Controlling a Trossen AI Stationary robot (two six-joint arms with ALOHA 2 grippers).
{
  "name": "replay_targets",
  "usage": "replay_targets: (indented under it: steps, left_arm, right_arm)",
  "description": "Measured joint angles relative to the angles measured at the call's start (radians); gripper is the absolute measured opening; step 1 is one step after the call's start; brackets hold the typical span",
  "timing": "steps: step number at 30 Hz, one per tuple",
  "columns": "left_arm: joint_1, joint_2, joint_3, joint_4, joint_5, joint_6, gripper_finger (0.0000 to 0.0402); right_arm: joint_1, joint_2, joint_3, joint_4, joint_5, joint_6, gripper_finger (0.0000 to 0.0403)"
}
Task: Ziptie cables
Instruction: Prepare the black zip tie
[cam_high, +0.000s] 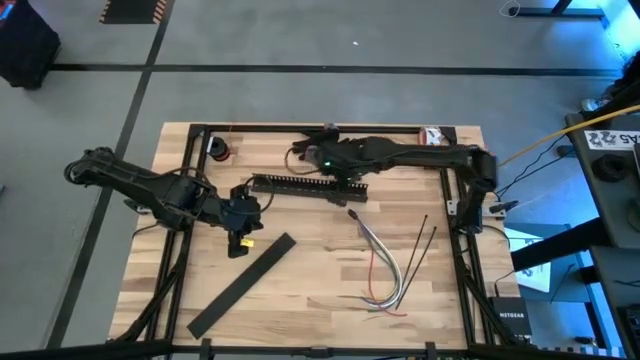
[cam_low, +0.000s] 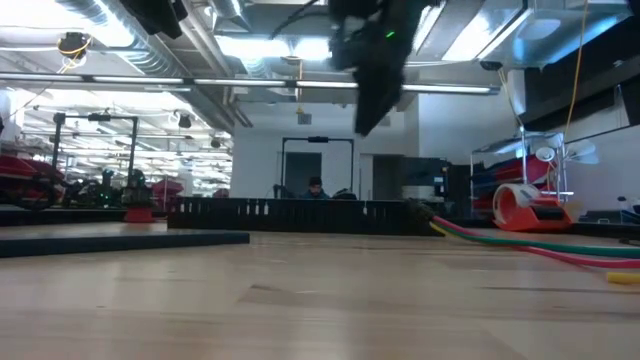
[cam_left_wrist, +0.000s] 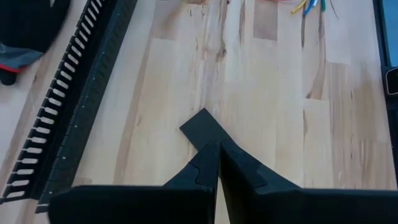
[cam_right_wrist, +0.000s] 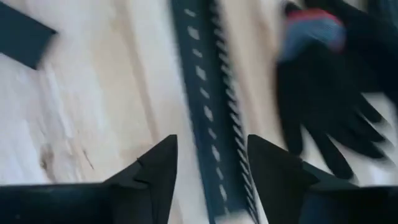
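Nearest the front edge of the pale, grained wooden table (cam_high: 300, 290) lies a flat plain black strip (cam_high: 240, 285), set on a slant. Just past it and to the right, the cables (cam_high: 385, 270) sprawl as a loose bundle of thin curved wires, grey, white and red, fanning toward the front; two zipties (cam_high: 420, 245), hair-thin straight dark strips, lie side by side just beside them on the right. Neither gripper touches cables or zipties. Left gripper (cam_high: 241, 238) hovers at the strip's upper end, its two dark fingers (cam_left_wrist: 239, 165) pressed together with nothing between them. Farther back, a long black comb-slotted bar (cam_high: 308, 187) with rows of square teeth lies across the table. Right gripper (cam_right_wrist: 211, 168), its arm reaching in level from the right, hangs over that bar with jaws parted on either side of it, gripping nothing.
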Motion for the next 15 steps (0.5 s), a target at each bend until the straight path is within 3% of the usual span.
replay_targets:
  steps: [8,15]
  left_arm:
    - [0.007,0.0,0.0,0.0,-0.002,0.0,0.0008]
    - [0.04,0.0,0.0,0.002,-0.006,-0.043,0.0008]
  right_arm:
    - [0.079,-0.38,-0.331,-0.036,0.112,0.421,0.019]
    - [0.262,-0.629,-0.631,-0.04,0.062,0.864,0.019]
